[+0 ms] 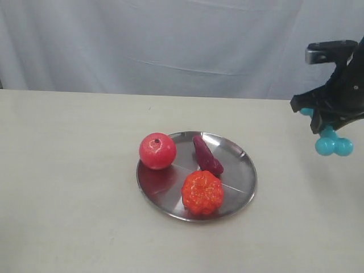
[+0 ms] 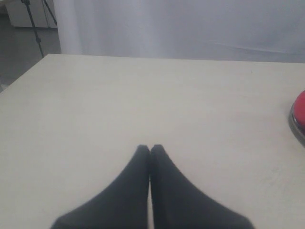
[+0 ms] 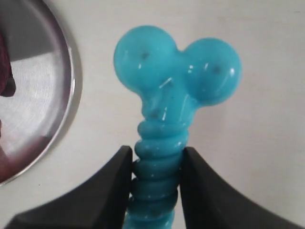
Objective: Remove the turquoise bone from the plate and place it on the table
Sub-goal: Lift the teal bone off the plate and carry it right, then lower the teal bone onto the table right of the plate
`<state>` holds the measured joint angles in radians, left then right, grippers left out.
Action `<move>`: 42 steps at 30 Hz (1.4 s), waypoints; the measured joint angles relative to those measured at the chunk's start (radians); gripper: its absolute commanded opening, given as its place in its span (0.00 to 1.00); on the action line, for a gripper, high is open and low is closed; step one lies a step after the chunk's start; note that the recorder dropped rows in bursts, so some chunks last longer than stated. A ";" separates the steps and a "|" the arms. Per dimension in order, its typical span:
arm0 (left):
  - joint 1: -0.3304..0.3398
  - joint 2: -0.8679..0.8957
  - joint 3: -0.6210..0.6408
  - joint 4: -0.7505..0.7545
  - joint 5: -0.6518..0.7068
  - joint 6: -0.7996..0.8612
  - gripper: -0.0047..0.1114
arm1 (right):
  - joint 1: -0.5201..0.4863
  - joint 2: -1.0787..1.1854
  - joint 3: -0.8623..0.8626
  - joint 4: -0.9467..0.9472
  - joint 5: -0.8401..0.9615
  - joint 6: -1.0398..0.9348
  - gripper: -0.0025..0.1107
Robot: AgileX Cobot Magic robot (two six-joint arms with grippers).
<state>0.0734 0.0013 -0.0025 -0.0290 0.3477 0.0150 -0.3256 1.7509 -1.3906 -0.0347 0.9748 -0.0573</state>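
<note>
One plate (image 1: 239,170) carries three toys: one orange ribbed toy (image 1: 202,192) nearest, with one purple toy (image 1: 207,156) and one red ball (image 1: 157,151) behind it. Right of the plate, the right gripper (image 3: 155,162) clamps the single turquoise bone (image 3: 176,76) by its shaft, over the beige table (image 1: 68,216). The left gripper (image 2: 150,150) has its fingers pressed together over the table. One grey-blue cloth (image 1: 170,40) hangs behind.

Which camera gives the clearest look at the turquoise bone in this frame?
The right wrist view: the turquoise bone fills the picture, its ribbed shaft clamped by the right end effector. The exterior view shows mostly its lobed end, small, below that end effector. The left wrist view misses it.
</note>
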 measured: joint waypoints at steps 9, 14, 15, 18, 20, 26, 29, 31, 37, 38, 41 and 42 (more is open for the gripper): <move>0.000 0.000 0.000 0.000 0.000 0.000 0.04 | -0.002 0.105 0.005 0.012 -0.137 -0.183 0.02; 0.000 0.000 0.000 0.000 0.000 0.000 0.04 | -0.002 0.255 -0.103 0.017 -0.086 -0.294 0.02; 0.000 0.000 0.000 0.000 0.000 0.000 0.04 | -0.002 0.286 -0.134 0.017 -0.067 -0.318 0.02; 0.000 0.000 0.000 0.000 0.000 0.000 0.04 | -0.002 0.358 -0.218 0.017 -0.013 -0.392 0.02; 0.000 0.000 0.000 0.000 0.000 0.000 0.04 | -0.002 0.392 -0.266 0.017 0.009 -0.436 0.02; 0.000 0.000 0.000 0.000 0.000 0.000 0.04 | 0.002 0.471 -0.390 0.051 0.016 -0.507 0.02; 0.000 0.000 0.000 0.000 0.000 0.000 0.04 | 0.004 0.505 -0.413 0.085 0.016 -0.534 0.02; 0.000 0.000 0.000 0.000 0.000 0.000 0.04 | 0.004 0.529 -0.415 0.107 0.020 -0.550 0.02; 0.000 0.000 0.000 0.000 0.000 0.000 0.04 | 0.019 0.597 -0.415 0.125 0.022 -0.563 0.02; 0.000 0.000 0.000 0.000 0.000 0.000 0.04 | 0.021 0.598 -0.417 0.123 0.022 -0.563 0.02; 0.000 0.000 0.000 0.000 0.000 0.000 0.04 | 0.031 0.605 -0.420 0.114 0.020 -0.561 0.02; 0.000 0.000 0.000 0.000 0.000 0.000 0.04 | 0.031 0.605 -0.420 0.113 0.020 -0.559 0.02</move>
<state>0.0734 0.0013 -0.0025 -0.0290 0.3477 0.0150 -0.2945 2.3557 -1.8108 0.0782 0.9947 -0.6159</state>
